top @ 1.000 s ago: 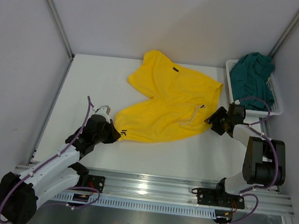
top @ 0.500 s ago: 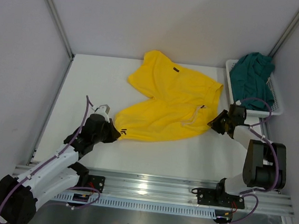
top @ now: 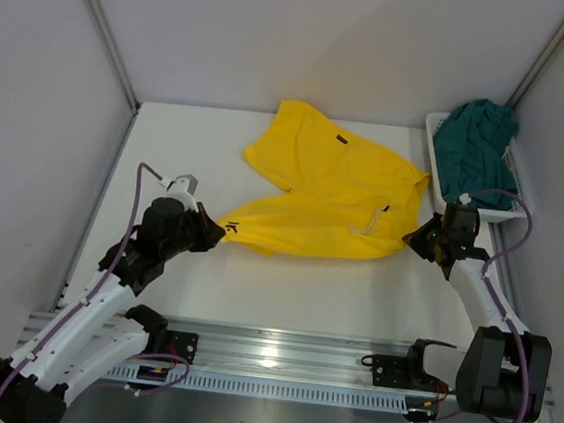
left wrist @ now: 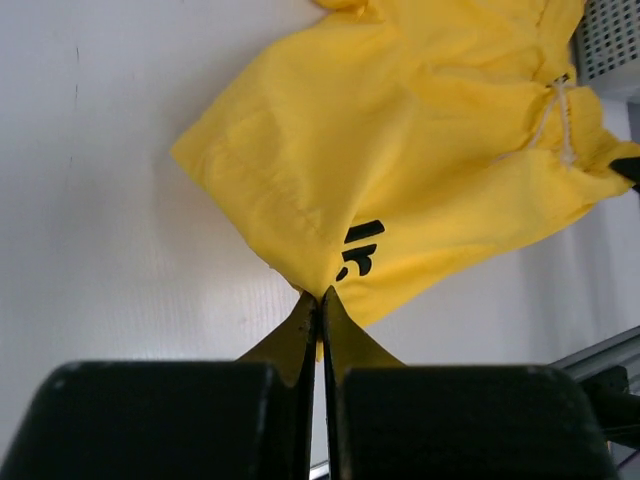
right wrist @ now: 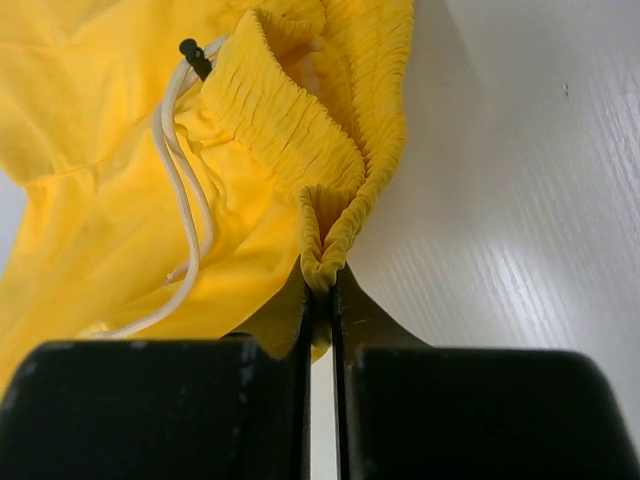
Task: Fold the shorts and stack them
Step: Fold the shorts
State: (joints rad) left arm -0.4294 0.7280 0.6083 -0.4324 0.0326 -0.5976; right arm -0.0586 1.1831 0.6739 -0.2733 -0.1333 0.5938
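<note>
The yellow shorts (top: pixel 329 191) lie spread across the middle of the white table, stretched between both arms. My left gripper (top: pixel 222 232) is shut on the hem corner of one leg, beside the dark logo (left wrist: pixel 360 250); the pinch shows in the left wrist view (left wrist: pixel 321 297). My right gripper (top: pixel 415 234) is shut on the ribbed waistband (right wrist: pixel 300 130) at its end, next to the white drawstring (right wrist: pixel 180 150). The dark teal shorts (top: pixel 478 145) sit bunched in the basket at the back right.
A white mesh basket (top: pixel 519 199) stands against the right wall, close behind the right arm. Grey walls enclose the table on three sides. A metal rail (top: pixel 278 356) runs along the near edge.
The right gripper closed on the waistband and moved slightly right and up. The left gripper lifted its leg corner. The yellow shorts are drawn tauter and shifted slightly.
</note>
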